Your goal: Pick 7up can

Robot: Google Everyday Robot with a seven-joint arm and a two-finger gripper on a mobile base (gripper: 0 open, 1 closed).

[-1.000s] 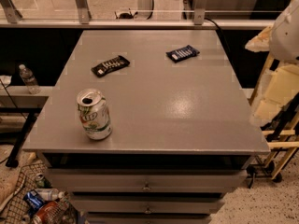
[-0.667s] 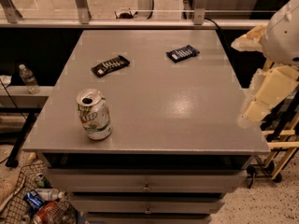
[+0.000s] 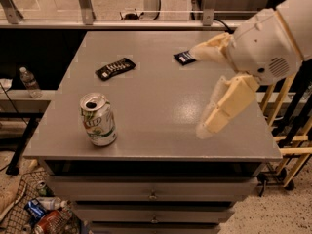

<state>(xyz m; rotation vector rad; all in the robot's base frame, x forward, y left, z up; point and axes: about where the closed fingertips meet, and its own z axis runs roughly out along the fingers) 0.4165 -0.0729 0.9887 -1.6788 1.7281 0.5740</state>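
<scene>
The 7up can (image 3: 99,119) stands upright near the front left corner of the grey table (image 3: 161,106). It has a white and green body and a silver top with an open pull-tab hole. My gripper (image 3: 196,90) is above the right half of the table, well to the right of the can and apart from it. Its two cream fingers are spread wide, one pointing left past a dark wrapper, the other (image 3: 224,108) slanting down toward the front edge. It holds nothing.
Two flat dark candy bar wrappers lie at the back, one at centre left (image 3: 115,68) and one partly behind my upper finger (image 3: 184,57). Drawers (image 3: 153,195) sit under the table. A water bottle (image 3: 30,82) stands at the left, a bin of trash (image 3: 39,213) lower left.
My arm has swung left from the right edge of the view to over the table's right half, and the gripper now hangs closer to the can. The can and wrappers have not moved.
</scene>
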